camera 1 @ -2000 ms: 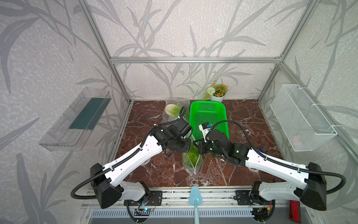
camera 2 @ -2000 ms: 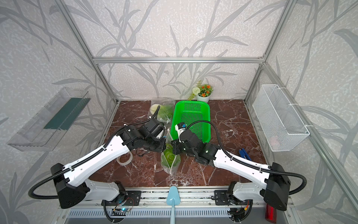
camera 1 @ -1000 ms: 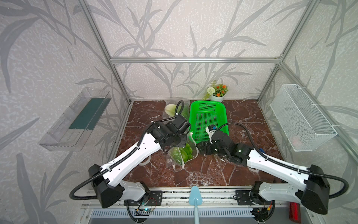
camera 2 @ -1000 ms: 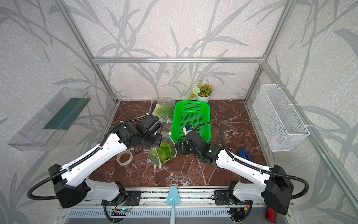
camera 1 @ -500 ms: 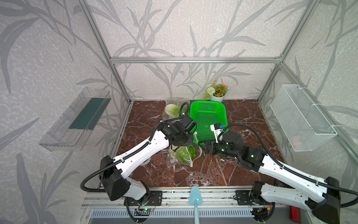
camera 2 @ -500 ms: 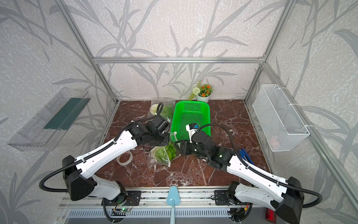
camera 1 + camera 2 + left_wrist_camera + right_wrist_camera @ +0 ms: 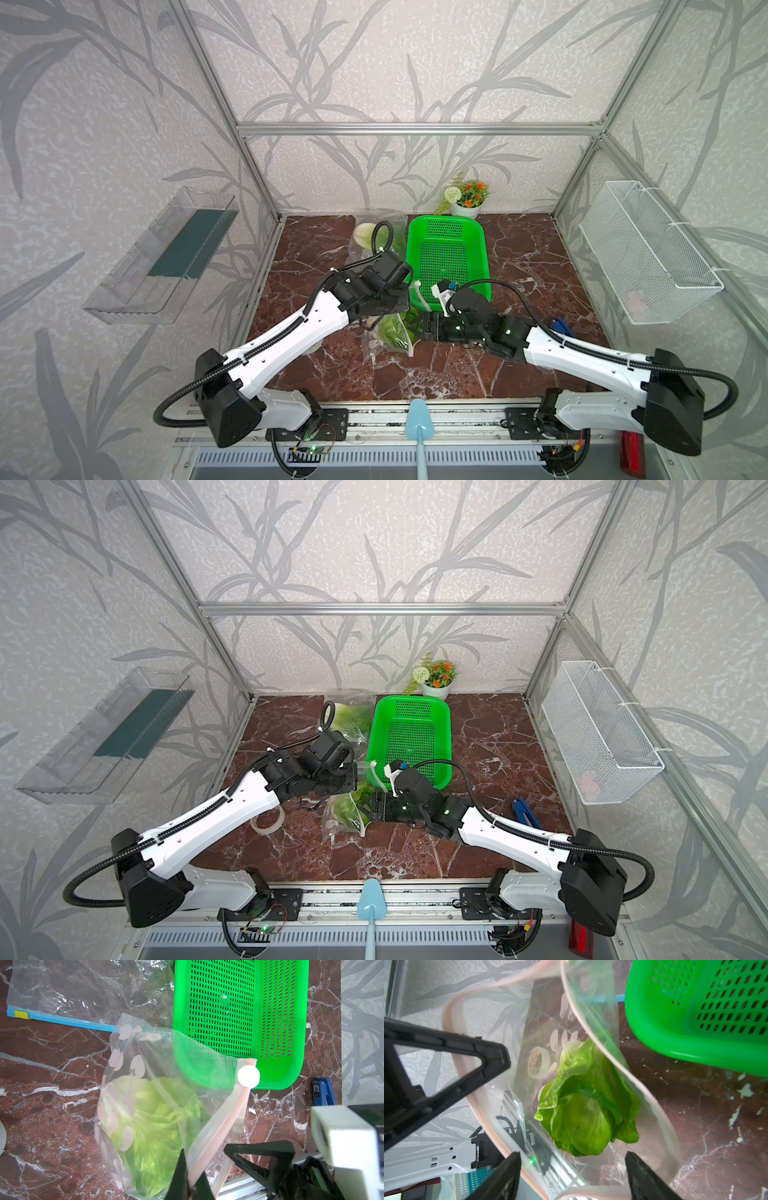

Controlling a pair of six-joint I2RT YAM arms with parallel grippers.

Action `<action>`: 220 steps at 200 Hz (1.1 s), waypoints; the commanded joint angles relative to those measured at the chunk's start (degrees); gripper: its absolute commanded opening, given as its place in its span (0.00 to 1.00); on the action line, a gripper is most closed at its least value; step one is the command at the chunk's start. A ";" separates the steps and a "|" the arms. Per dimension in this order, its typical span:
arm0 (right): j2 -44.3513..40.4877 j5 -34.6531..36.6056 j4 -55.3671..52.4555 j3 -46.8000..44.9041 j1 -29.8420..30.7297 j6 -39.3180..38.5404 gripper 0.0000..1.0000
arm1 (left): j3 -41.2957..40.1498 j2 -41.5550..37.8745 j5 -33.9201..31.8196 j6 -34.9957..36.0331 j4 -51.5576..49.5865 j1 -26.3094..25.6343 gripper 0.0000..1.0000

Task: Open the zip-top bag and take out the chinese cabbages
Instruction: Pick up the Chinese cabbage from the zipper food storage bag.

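Observation:
The clear zip-top bag point(image 7: 388, 332) point(image 7: 345, 808), with a pink zip strip, hangs just off the green basket's near left corner. Its mouth gapes open. My left gripper point(image 7: 192, 1180) is shut on the pink rim and holds it up. One chinese cabbage point(image 7: 583, 1109) point(image 7: 153, 1118), light green and crinkly, lies inside the bag. My right gripper point(image 7: 572, 1159) point(image 7: 419, 326) is open, its fingers spread at the near edge of the bag's mouth, facing the cabbage and holding nothing. A second pale cabbage head point(image 7: 365, 235) shows at the back, by another clear bag point(image 7: 83, 991) with a blue zip.
The green basket point(image 7: 484, 266) point(image 7: 291, 1076) stands behind both grippers. A tape roll point(image 7: 266, 818) lies under the left arm. A blue tool point(image 7: 561, 326) is at the right. A flower pot point(image 7: 467, 199) stands at the back wall. A wire basket point(image 7: 648, 257) hangs on the right wall.
The left gripper has closed on the bag's rim by the basket's near corner, so the bag now hangs. The right gripper has moved down, up to the bag's mouth.

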 commanded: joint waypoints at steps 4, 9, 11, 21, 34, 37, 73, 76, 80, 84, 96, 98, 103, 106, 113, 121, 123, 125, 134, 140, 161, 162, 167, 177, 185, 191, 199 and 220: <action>2.32 -1.75 1.87 1.32 0.32 0.52 0.87 | -0.80 -1.76 -1.14 -1.58 1.88 0.37 0.00; 2.70 -1.67 1.95 1.43 0.31 0.54 0.88 | -0.83 -1.83 -1.13 -1.69 1.94 0.34 0.00; 2.91 -1.60 1.92 1.48 0.32 0.49 0.89 | -0.86 -1.94 -1.17 -1.76 1.96 0.31 0.00; 3.71 -1.25 2.00 1.68 0.25 0.50 0.90 | -0.96 -2.03 -0.89 -1.78 2.29 0.37 0.00; 4.72 -0.81 2.54 2.05 0.23 0.40 0.91 | -1.14 -2.52 -0.31 -1.76 2.90 0.38 0.00; 4.95 -0.77 2.89 2.05 0.22 0.36 0.91 | -1.25 -2.64 -0.13 -1.78 3.07 0.38 0.00; 8.64 -2.09 8.22 2.22 -0.87 2.79 0.93 | -1.98 -3.30 1.76 -2.37 4.86 0.31 0.00; 8.97 -2.12 8.63 2.22 -0.90 2.94 0.93 | -1.93 -3.37 2.10 -2.39 4.90 0.31 0.00; 9.34 -2.17 9.06 2.31 -0.92 3.13 0.93 | -1.95 -3.33 2.40 -2.46 5.01 0.34 0.00; 9.69 -2.03 9.56 2.31 -0.91 3.43 0.93 | -2.06 -3.31 2.63 -2.53 5.08 0.34 0.00; 10.74 -1.67 10.96 2.45 -0.96 3.89 0.93 | -2.28 -3.25 3.46 -2.72 5.54 0.35 0.00; 10.92 -1.62 11.19 2.48 -0.99 3.99 0.93 | -2.30 -3.28 3.48 -2.74 5.56 0.38 0.00; 11.36 -1.43 11.47 2.56 -1.08 4.33 0.93 | -2.49 -3.27 3.62 -2.85 5.71 0.34 0.00; 11.62 -1.22 11.73 2.57 -1.01 4.58 0.93 | -2.51 -3.29 3.78 -3.00 5.79 0.36 0.00; 12.10 -0.74 12.20 2.66 -1.08 5.11 0.93 | -2.71 -3.42 3.93 -3.31 6.04 0.34 0.00; 12.60 -0.22 12.25 2.96 -1.07 5.58 0.93 | -2.88 -3.38 4.12 -3.65 6.28 0.37 0.00; 12.77 -0.12 12.23 3.04 -1.15 5.66 0.93 | -2.83 -3.38 4.23 -3.74 6.39 0.36 0.00; 12.87 -0.03 12.36 3.09 -1.06 5.70 0.93 | -2.81 -3.38 4.29 -3.72 6.48 0.38 0.00; 13.20 0.16 13.74 3.00 -1.07 6.13 0.92 | -2.94 -3.43 4.98 -3.89 6.99 0.35 0.00; 13.25 0.10 15.62 2.61 -1.08 6.66 0.89 | -2.99 -3.54 5.16 -4.02 7.12 0.31 0.00; 12.94 2.06 17.07 1.74 -1.09 7.95 0.71 | -2.98 -3.68 5.42 -4.15 7.07 0.22 0.00; 12.94 2.17 16.99 1.76 -1.13 7.98 0.70 | -2.98 -3.71 5.45 -4.15 7.11 0.26 0.00; 12.91 2.77 16.66 1.86 -1.10 7.92 0.67 | -3.12 -3.73 5.51 -4.24 7.28 0.30 0.00; 13.17 3.18 16.75 1.96 -1.13 7.96 0.59 | -3.25 -4.03 5.74 -4.33 7.61 0.25 0.00; 13.72 2.96 17.14 2.20 -1.38 8.15 0.55 | -3.42 -4.26 5.96 -4.50 7.92 0.30 0.00; 14.26 2.46 17.49 2.51 -1.55 8.34 0.53 | -3.51 -4.49 6.33 -4.64 8.40 0.30 0.00; 15.09 1.76 17.99 2.96 -1.62 8.60 0.52 | -3.68 -4.61 6.69 -4.81 9.04 0.30 0.00; 16.83 0.57 19.20 3.86 -1.69 8.92 0.34 | -3.96 -4.89 7.55 -5.01 9.80 0.25 0.00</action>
